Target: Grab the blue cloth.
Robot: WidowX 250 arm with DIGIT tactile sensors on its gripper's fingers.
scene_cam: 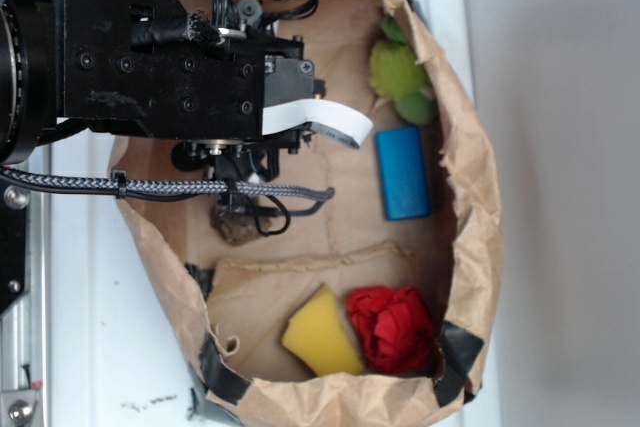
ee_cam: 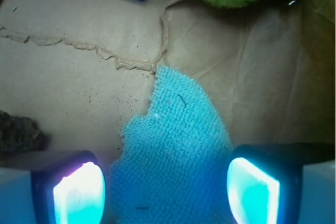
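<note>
Evidently the blue cloth [ee_cam: 176,150] is soft, light terry that should bunch readily when pinched; it is seen in the lower centre of the wrist view, lying flat on brown paper [ee_cam: 68,77]. A hold is best taken on its broad lower part rather than the narrow ragged tip. The tool [ee_cam: 167,190] is spread wide, one finger at each lower corner, straddling the cloth; nothing is clamped, and contact cannot be judged.

One blue cloth [ee_cam: 176,150], one blue block [scene_cam: 403,173], one yellow sponge [scene_cam: 321,333], one red cloth [scene_cam: 394,328].
</note>
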